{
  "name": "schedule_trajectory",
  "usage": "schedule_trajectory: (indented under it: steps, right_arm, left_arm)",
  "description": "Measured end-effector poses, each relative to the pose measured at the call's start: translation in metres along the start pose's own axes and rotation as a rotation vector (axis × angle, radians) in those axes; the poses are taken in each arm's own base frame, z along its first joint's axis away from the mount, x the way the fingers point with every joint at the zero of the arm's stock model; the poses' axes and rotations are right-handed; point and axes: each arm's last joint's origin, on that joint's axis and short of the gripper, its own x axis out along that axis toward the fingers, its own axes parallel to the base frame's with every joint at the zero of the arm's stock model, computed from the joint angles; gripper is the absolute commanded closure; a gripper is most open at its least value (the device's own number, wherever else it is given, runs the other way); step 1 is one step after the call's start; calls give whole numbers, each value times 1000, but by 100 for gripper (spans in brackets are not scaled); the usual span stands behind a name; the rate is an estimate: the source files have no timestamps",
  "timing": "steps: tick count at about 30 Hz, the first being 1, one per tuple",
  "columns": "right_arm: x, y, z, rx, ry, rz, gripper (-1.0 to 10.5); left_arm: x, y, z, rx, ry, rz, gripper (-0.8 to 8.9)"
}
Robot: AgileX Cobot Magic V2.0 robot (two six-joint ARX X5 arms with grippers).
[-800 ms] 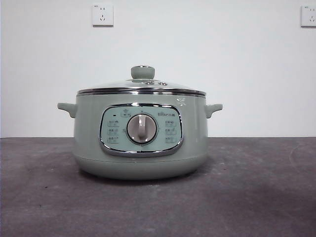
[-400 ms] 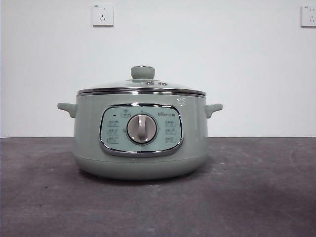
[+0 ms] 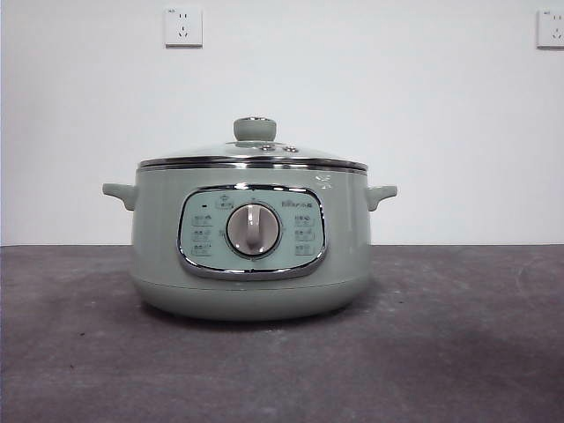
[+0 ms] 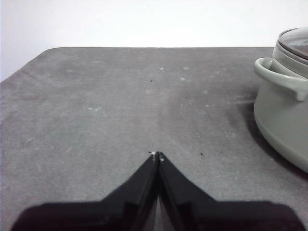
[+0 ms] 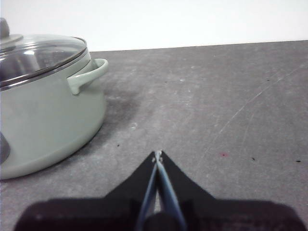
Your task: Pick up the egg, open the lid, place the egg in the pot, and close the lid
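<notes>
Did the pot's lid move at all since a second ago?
No. The lid sits flat on the pot, its knob at the same spot below the wall socket as before.

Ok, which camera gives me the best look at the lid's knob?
The front view: the knob stands whole and centred atop the lid. The right wrist view catches only its edge, cut off by the frame; the left wrist view shows just a sliver of lid, no knob.
</notes>
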Motion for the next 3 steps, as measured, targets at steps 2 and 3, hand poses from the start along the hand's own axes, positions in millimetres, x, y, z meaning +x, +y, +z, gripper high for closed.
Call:
schedule_trajectory:
  steps: [2, 3]
  right_arm:
    - [0, 0, 0, 0, 0, 0, 946]
    - [0, 0, 0, 0, 0, 0, 946]
  left_arm:
    - [0, 0, 0, 0, 0, 0, 817]
    - [0, 0, 0, 0, 0, 0, 817]
